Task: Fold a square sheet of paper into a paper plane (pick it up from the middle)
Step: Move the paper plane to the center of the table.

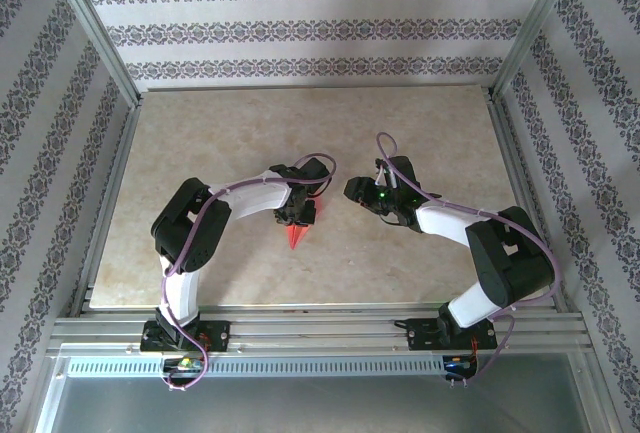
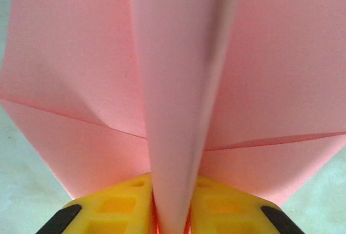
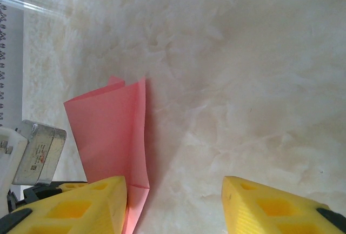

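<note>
The paper plane (image 1: 296, 230) is a narrow red dart near the table's middle, its tip pointing toward the near edge. My left gripper (image 1: 297, 215) is shut on its centre fold. In the left wrist view the pink paper plane (image 2: 178, 93) spreads its flaps to both sides, and the yellow fingers (image 2: 111, 207) pinch the upright keel between them. My right gripper (image 1: 352, 190) hovers open to the right of the plane, apart from it. In the right wrist view the paper plane (image 3: 111, 131) stands beside the left yellow finger (image 3: 81, 204), with bare table between the fingers.
The marble-patterned table (image 1: 200, 143) is ringed by aluminium rails (image 1: 320, 328) and patterned walls. The left arm's grey housing (image 3: 38, 153) shows at the left of the right wrist view.
</note>
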Robot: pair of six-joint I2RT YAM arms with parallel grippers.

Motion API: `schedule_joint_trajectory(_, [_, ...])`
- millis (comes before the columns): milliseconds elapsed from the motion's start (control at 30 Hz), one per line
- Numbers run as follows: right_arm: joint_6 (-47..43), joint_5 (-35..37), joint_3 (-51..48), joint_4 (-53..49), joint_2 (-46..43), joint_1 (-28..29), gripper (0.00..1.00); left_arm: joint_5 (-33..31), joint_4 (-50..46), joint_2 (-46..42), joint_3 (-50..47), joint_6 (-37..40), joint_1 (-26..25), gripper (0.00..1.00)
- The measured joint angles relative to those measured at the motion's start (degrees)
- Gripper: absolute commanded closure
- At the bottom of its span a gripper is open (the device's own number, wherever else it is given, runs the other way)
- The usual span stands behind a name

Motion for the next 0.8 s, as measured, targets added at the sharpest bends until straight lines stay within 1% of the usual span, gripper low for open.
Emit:
schedule_joint_trajectory(400, [0.0, 0.04, 0.0, 0.0, 0.0, -0.02, 0.5, -2.1, -0.98, -1.2, 0.07, -0.13, 0.11, 0.92])
schedule_joint_trajectory(433, [0.0, 0.2, -0.02, -0.04, -0.09, -0.02, 0.49, -2.4, -1.03, -1.73, 0.07, -0.09, 0.15, 0.92])
schedule_joint_trajectory(533, [-0.26, 0.76, -0.63, -0.39, -1.27, -0.07, 0.39, -2.54, -1.11, -3.45, 0.55, 0.28, 1.18, 0.93])
schedule_joint_trajectory(600, [-1.14, 1.84, -1.22, -1.36, -3.21, -0.42, 0.29, -2.45, -1.03, -3.45, 2.27, 0.74, 2.56, 0.93])
schedule_joint_trajectory(733, [-4.11, 5.31, -1.38, -3.96, -7.96, -1.14, 0.12, -2.34, -0.94, -1.49, 7.78, 1.88, 5.57, 0.94])
schedule_joint_trajectory(800, [-6.01, 7.37, -1.38, -5.53, -10.29, -1.51, 0.07, -2.34, -0.92, 0.44, 10.93, 2.47, 6.71, 0.94])
